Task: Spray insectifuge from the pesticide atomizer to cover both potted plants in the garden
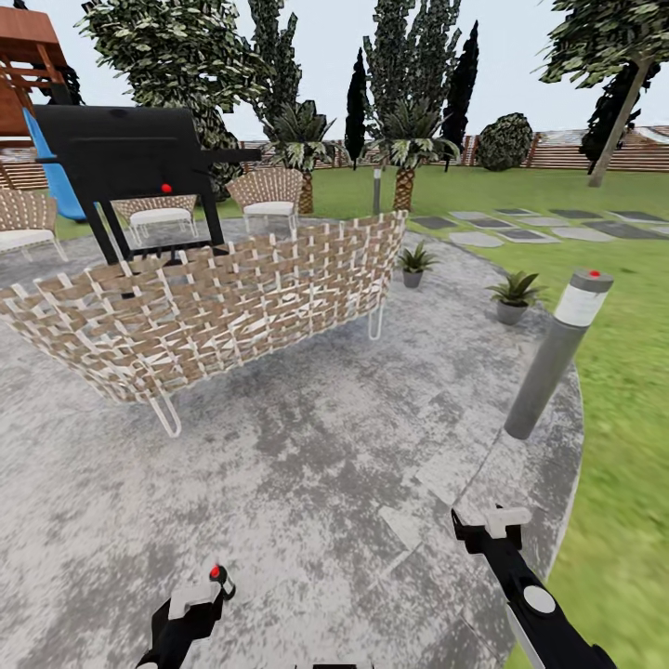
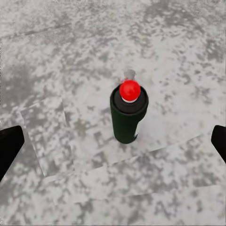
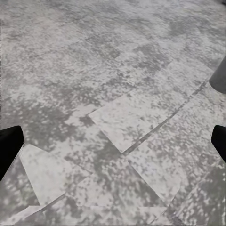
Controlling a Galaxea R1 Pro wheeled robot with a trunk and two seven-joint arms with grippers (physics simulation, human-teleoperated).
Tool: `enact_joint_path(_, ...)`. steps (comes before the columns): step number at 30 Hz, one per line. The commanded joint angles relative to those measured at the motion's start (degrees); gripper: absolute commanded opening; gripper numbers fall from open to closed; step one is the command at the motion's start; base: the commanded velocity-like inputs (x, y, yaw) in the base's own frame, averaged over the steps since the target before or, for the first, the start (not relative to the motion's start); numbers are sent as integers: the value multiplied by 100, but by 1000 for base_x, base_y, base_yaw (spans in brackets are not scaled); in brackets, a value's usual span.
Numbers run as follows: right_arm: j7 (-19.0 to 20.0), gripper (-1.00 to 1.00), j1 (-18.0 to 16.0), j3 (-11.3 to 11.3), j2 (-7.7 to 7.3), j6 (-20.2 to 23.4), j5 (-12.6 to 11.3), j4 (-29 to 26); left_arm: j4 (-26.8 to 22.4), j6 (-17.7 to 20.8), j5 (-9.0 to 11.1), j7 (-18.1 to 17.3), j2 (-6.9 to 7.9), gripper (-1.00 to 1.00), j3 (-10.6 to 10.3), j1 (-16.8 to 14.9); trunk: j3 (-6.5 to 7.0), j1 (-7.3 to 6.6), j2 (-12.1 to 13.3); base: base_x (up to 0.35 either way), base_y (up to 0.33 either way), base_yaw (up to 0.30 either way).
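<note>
Mottled grey paved patio [image 1: 307, 465] and what stood on it

The pesticide atomizer [image 2: 128, 113] stood upright on the paving, straight ahead of the left gripper [image 1: 200, 595] and between its fingers in the wrist view. Beyond both grippers stood a woven wicker sofa [image 1: 214, 307]. A grey bollard lamp [image 1: 556, 353] rose ahead of the right gripper [image 1: 488, 525], and two potted plants [image 1: 514, 295] sat farther off by the patio's edge.

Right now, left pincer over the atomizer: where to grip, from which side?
Grip the pesticide atomizer round its slim dark body, below the red-spotted head. It stands upright on the paving, so come down from above, probably; the left pincer looks open, fingers wide either side.
</note>
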Motion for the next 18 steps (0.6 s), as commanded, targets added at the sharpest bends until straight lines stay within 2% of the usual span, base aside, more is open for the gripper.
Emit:
enact_joint_path(1, 3, 100, -2, 5, -2, -15, 19, -1, 4, -19, 38, 26, 4, 100, -49, -3, -5, 1, -1, 170, 68, 0)
enact_joint_path(10, 3, 100, -2, 5, -2, -16, 15, -1, 6, -19, 38, 23, 2, 100, -49, -3, -5, 1, -1, 53, 18, 0)
enact_joint_path(14, 1, 100, -2, 3, -2, -20, 14, -5, 6, -16, 38, 26, -3, 100, -42, -3, -5, 1, -1, 205, 1, 0)
enact_joint_path(18, 3, 100, -2, 3, -2, -18, 12, -9, -5, -19, 32, 23, -5, 100, -46, -3, -5, 1, -1, 69, 0, 0)
